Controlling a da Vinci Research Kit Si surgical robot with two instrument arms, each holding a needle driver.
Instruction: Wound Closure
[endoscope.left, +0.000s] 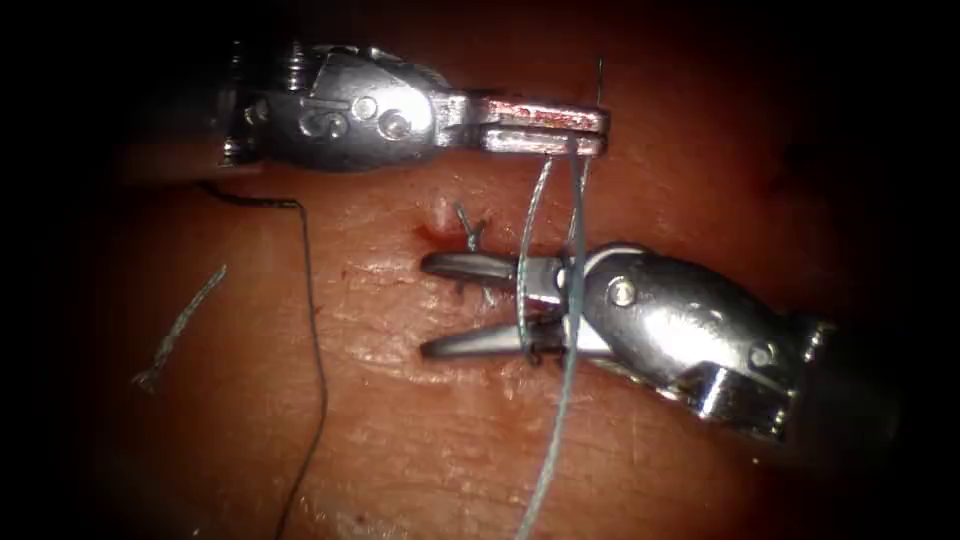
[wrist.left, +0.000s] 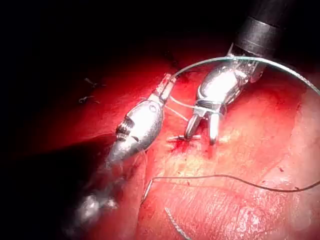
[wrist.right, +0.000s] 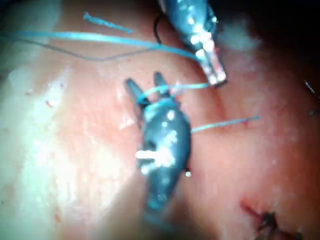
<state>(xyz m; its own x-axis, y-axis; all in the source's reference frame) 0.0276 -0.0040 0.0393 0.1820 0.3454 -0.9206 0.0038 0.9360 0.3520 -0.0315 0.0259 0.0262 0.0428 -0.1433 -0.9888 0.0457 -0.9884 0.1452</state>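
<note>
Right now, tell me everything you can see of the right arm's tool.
The right arm's tool is a polished metal needle driver that comes in from the picture's right and lies low over the tissue. Its rounded wrist body carries pivot pins and narrows to two slim, pointed jaws. The jaws stand open, spread to either side of the cut, and hold nothing. Pale thread hangs from the left arm's tool, whose jaws are shut on it, and loops around the right tool just behind its jaws.

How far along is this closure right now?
Done: a knotted stitch sits on the cut. In hand: the left tool is shut on the thread, which wraps around the right tool, jaws open, holding nothing. Left: tissue near those jaws looks unfinished. I see a needle on a dark thread.
</note>
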